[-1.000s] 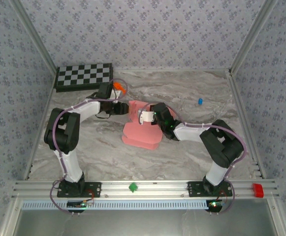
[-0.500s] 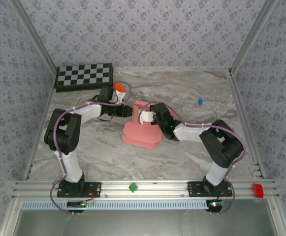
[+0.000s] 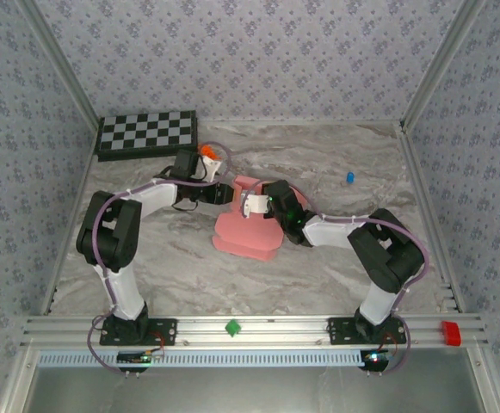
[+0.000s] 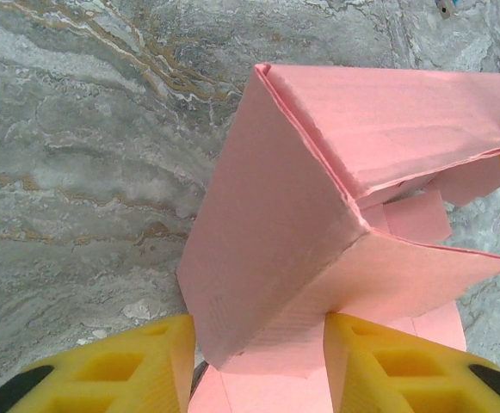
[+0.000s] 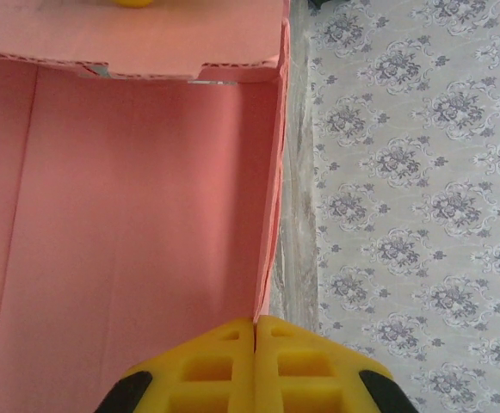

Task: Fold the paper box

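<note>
Shifted right and narrowed since a second ago: left gripper [image 3: 224, 194], straddling raised corner of pink thin-card paper box [image 3: 245, 237], centre of grey marbled tabletop [image 3: 163, 267]; clamped or not, unclear. Opposite, right gripper [image 3: 255, 205] pinching wall edge. Box axis near-to-far.

The right hand [image 5: 256, 325] has its two yellow fingers [image 5: 211, 357] pressed together, pinching the lower end of a thin upright wall of the paper box [image 5: 129, 215]. The box's pink inside, creased lengthwise, spreads left of that wall. Along the box's far edge lies a flap with a ragged, notched border, and a small yellow shape [image 5: 136, 3] sits just beyond it. Right of the box runs a narrow strip of marbled bench [image 5: 301, 172], then a flower-patterned wall [image 5: 422, 215].
</note>
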Robot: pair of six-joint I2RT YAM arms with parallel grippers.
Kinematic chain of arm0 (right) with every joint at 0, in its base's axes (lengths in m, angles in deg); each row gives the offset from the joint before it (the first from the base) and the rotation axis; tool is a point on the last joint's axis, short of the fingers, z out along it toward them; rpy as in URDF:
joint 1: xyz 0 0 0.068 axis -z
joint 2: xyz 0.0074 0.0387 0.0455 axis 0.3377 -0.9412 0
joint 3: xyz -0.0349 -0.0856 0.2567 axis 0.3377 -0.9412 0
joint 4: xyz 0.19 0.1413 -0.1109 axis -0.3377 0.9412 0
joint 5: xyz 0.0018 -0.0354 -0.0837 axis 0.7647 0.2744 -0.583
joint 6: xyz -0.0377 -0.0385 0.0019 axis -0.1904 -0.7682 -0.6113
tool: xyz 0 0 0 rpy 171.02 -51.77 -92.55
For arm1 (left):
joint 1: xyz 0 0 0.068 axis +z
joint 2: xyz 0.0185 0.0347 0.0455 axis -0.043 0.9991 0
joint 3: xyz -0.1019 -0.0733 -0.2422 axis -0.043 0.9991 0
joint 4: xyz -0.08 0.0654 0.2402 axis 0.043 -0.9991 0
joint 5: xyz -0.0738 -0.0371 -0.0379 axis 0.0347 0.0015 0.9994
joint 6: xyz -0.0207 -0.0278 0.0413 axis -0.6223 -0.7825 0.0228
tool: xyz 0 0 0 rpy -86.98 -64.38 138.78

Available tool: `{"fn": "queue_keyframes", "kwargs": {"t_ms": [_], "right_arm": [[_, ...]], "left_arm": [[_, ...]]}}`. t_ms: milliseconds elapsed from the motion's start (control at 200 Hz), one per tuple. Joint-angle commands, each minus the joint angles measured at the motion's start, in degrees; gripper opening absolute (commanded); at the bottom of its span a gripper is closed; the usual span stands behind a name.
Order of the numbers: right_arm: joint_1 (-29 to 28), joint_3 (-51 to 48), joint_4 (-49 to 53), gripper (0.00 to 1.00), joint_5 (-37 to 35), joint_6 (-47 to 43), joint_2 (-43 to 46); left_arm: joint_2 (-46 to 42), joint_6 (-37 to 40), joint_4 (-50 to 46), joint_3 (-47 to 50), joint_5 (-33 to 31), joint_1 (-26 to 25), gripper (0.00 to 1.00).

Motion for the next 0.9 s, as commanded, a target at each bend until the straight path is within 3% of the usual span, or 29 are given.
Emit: {"fn": "queue_keyframes", "kwargs": {"t_ms": [0,400,895], "right_arm": [[-0.49,1.25,-0.5,0.0,-0.38,-0.65,-0.91],[-0.8,1.09,-0.43,0.0,-0.29,-0.49,-0.99],[-1.35,1.08,-0.49,0.0,-0.15,-0.39,-1.07]], "left_arm": [[-1.33,1.33,1.69,0.12,1.47,-0.36,0.45],[-0.31,2.47,4.5,1.34,0.25,-2.71,0.47],[1.49,1.53,5.35,1.96,-6.31,-5.11,0.47]]}}
